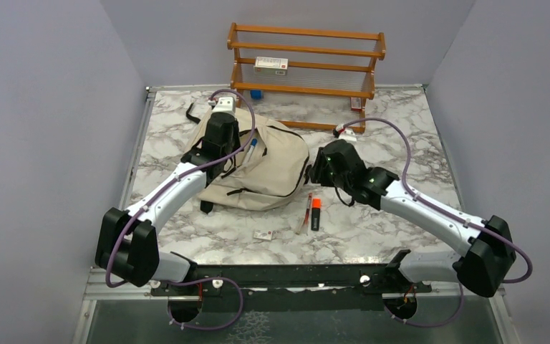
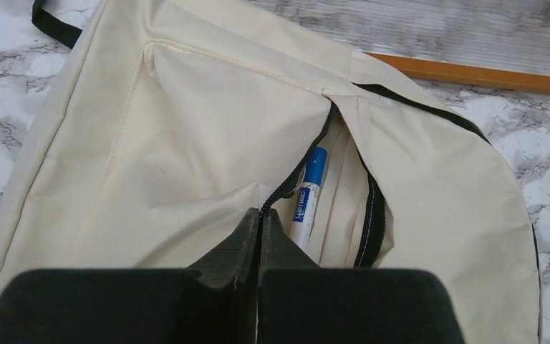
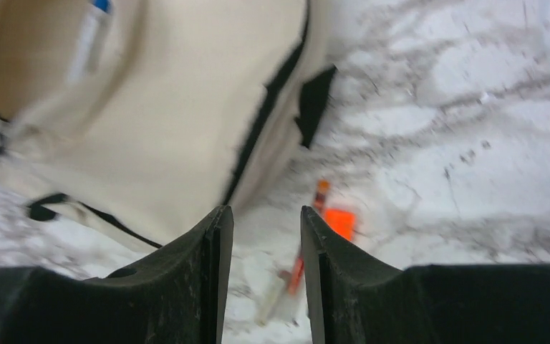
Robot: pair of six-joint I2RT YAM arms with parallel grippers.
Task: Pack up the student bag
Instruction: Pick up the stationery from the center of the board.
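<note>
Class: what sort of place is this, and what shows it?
Likely a robot lab booth: two arms bolted at a marbled table, plain grey walls close around, a bag and wooden rack set out.

Marker (image 2: 308, 193) inside student bag (image 1: 272, 165), rack (image 1: 306, 50) behind.

I'm seeing a wooden rack (image 1: 308, 33) standing far back, a white box (image 1: 271, 65) lying on it, an orange marker (image 1: 316, 211) lying nearer.

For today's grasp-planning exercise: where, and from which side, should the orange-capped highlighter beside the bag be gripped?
Probably from above, closing across the black barrel of the highlighter: it lies flat, and a pen lies close along its left side.
</note>
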